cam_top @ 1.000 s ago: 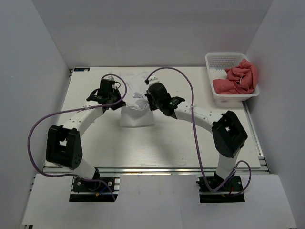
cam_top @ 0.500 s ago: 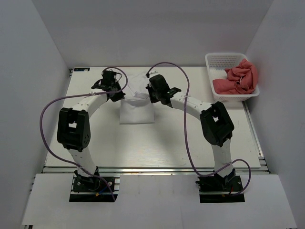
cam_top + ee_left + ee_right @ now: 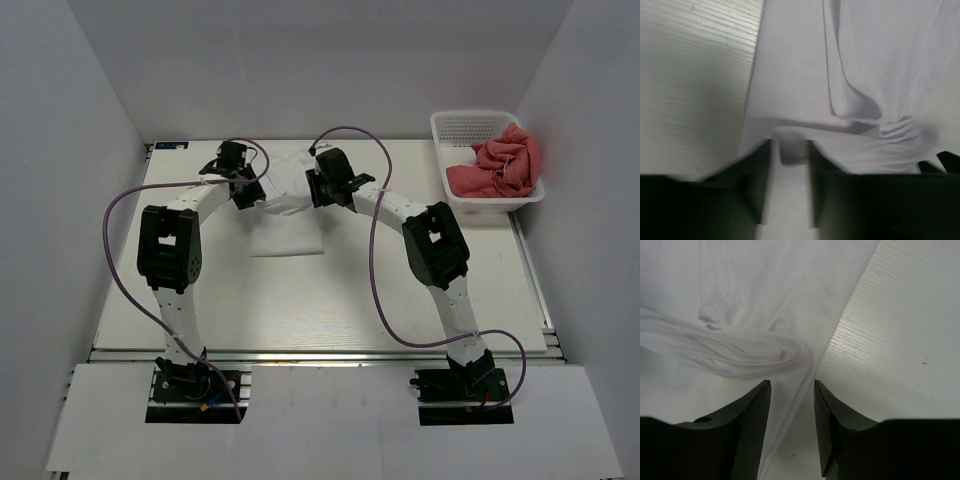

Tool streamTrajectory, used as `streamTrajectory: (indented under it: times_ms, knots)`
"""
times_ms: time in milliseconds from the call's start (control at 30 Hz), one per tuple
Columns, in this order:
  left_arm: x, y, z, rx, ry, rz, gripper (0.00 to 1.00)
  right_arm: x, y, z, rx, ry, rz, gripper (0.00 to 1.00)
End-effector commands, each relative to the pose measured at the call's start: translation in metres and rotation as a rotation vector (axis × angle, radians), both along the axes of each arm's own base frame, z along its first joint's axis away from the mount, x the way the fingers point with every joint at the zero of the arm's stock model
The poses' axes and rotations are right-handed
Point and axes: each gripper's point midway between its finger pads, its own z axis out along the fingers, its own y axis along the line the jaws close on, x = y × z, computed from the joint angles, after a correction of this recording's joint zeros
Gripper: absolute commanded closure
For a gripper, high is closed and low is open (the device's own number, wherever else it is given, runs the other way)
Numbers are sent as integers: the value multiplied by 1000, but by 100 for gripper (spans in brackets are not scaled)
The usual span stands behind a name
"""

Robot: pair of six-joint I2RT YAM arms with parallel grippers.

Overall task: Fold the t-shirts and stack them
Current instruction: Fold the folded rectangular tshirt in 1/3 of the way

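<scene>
A white t-shirt [image 3: 288, 228] lies half folded at the back middle of the table, its far part bunched in soft folds. My left gripper [image 3: 247, 190] is at the shirt's left edge and my right gripper [image 3: 318, 190] at its right edge. In the left wrist view the left gripper [image 3: 790, 150] stands open, with the white t-shirt [image 3: 805, 75] spread just ahead of the fingertips. The right gripper [image 3: 790, 390] is open too, and the edge of the white t-shirt [image 3: 740, 290] runs loose between its fingers. Crumpled pink t-shirts [image 3: 505, 165] lie in the basket.
A white mesh basket [image 3: 470, 118] stands at the back right corner of the table [image 3: 400, 290]. Purple cables loop up from both arms. White walls close in the table at the left, back and right.
Both arms reached toward the far edge with the shirt's edge in their shut jaws. Both grippers then opened and let the cloth go.
</scene>
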Motion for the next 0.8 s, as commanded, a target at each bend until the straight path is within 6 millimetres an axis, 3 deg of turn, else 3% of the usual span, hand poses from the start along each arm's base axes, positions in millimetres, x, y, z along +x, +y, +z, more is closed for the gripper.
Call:
streamTrajectory:
  times_ms: [0,100,167,233,267,300,333,367,400,433,500,533,567,667,767]
  knots:
    - [19,7,38,-7,-79,20,41,20,9,28,62,-45,25,51]
    - [24,19,51,-2,-97,47,1,28,7,45,70,-74,39,45]
    - [21,21,59,-18,-111,44,0,24,8,57,88,-79,60,45]
    - [20,16,82,-45,-181,9,0,8,11,66,98,-74,143,32]
    - [10,15,75,-47,-170,-6,0,2,13,78,113,-84,158,27]
    - [5,15,77,-46,-178,-21,0,-2,13,76,115,-79,170,20]
    - [-7,16,67,-43,-151,-21,0,-18,10,69,121,-43,191,10]
    - [-14,17,79,-45,-173,-21,0,-24,9,78,140,-47,192,10]
    - [-21,18,80,-45,-172,-21,0,-30,8,71,160,-33,201,10]
    - [-36,20,66,-22,-130,-15,0,-42,8,70,178,-18,236,10]
    - [-53,19,76,-10,-151,-42,0,-59,19,77,231,-19,330,10]
    - [-66,17,66,-18,-134,-65,0,-72,28,78,258,1,415,10]
    - [-68,15,70,-28,-161,-85,0,-83,39,82,300,22,487,10]
    - [-92,2,69,-78,-200,-185,0,-101,60,79,356,78,594,10]
    - [-119,-1,55,-102,-154,-199,0,-98,74,65,366,112,606,10]
